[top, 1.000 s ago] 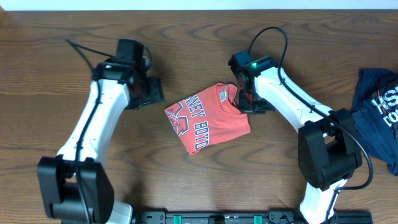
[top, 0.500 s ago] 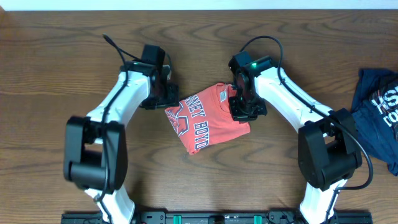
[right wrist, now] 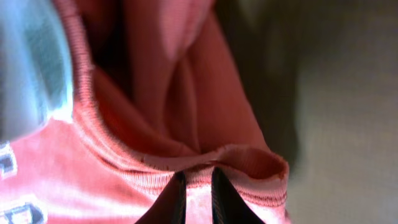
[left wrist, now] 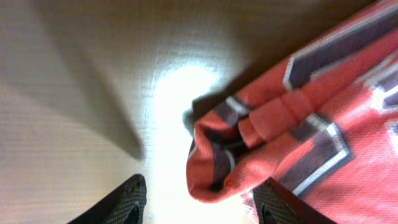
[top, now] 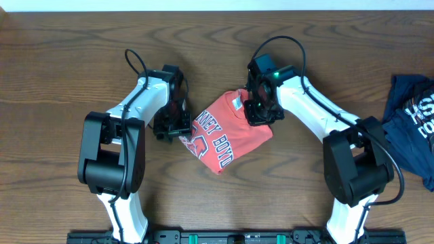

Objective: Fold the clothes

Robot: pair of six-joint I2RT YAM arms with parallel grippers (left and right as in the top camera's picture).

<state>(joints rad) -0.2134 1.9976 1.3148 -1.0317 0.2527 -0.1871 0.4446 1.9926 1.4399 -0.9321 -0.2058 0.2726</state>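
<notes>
The red-orange T-shirt (top: pixel 224 132) lies folded into a small bundle at the table's middle, white-edged navy lettering up, white neck tag (top: pixel 235 103) near its top edge. My left gripper (top: pixel 175 125) is open at the shirt's left corner; in the left wrist view its fingers (left wrist: pixel 199 202) straddle the rolled fabric corner (left wrist: pixel 217 168). My right gripper (top: pixel 260 112) is shut on the shirt's ribbed collar edge at the upper right; in the right wrist view the fingers (right wrist: pixel 198 193) pinch the collar hem (right wrist: pixel 249 168).
A dark navy garment (top: pixel 412 122) with white lettering lies crumpled at the table's right edge. The wooden tabletop (top: pixel 68 81) stretches to the left and back. The arm bases stand at the front edge.
My left arm has swung in from the left and come down to the shirt's left corner. My right gripper has shifted onto the collar. The shirt has turned slightly and its top has lifted.
</notes>
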